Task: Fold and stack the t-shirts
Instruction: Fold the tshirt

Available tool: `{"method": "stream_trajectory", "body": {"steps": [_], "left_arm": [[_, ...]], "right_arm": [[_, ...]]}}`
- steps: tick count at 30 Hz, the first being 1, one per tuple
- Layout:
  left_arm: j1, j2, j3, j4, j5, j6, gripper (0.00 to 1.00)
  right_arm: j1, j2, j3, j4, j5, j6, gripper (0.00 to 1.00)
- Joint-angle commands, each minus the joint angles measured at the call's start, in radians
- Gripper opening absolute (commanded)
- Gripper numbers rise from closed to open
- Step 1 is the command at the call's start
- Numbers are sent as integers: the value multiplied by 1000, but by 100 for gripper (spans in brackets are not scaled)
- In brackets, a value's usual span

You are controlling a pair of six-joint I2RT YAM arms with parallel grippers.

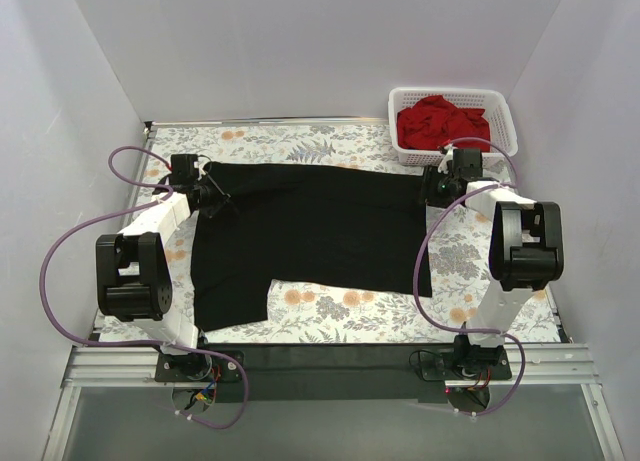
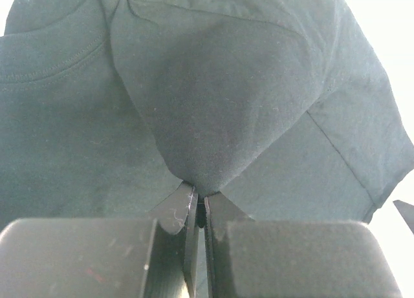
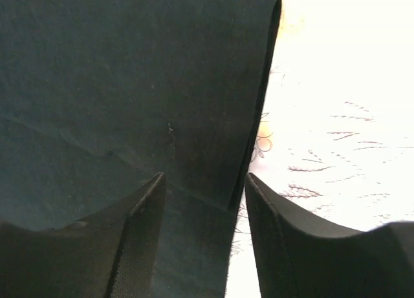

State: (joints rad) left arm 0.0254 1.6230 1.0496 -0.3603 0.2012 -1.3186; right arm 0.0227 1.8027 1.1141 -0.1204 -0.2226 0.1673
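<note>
The black t-shirt [image 1: 320,226] lies spread across the flowered table, one sleeve hanging toward the near left. My left gripper [image 1: 212,196] is at its far left corner, shut on a pinched-up peak of black cloth [image 2: 213,104]; the left wrist view shows the fingertips [image 2: 200,198] pressed together on that fold. My right gripper [image 1: 432,186] is at the shirt's far right edge. Its jaws stand apart [image 3: 204,181], low over the shirt's folded edge [image 3: 252,117], with cloth lying between them. The red t-shirt [image 1: 437,121] is bunched in the basket.
A white lattice basket [image 1: 500,101] stands at the back right corner, just behind my right gripper. White walls close in the table on three sides. The flowered tablecloth [image 1: 330,316] shows in front of the shirt and along the far edge.
</note>
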Motion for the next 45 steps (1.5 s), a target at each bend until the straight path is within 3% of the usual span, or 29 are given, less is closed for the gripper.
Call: {"method": "stream_trajectory", "body": {"steps": [1,14,20,21,30,35,39,45], "left_arm": [[10,-45,15,9,-16,19,5],[11,-40,21,9,-23,27,5],[19,-45,35,0,-22,28,5],[24,-46,44,-3,-23,30,5],[45,-48,64,-60,0,19,4],[53,-48,32,-62,4,21,5],[53,-55,10,-52,52,22,8],[53,-106,-54,-55,105,21,10]], "right_arm": [[-13,23,-13,44,-72,66,48],[-12,49,-25,44,-75,92,39],[-46,24,-16,27,-35,71,18],[-46,17,-13,21,-31,60,10],[-46,-26,38,-53,38,17,5],[-46,-3,41,-65,32,2,10],[-29,-20,47,-67,8,-8,38],[37,-111,39,-65,-4,-2,49]]}}
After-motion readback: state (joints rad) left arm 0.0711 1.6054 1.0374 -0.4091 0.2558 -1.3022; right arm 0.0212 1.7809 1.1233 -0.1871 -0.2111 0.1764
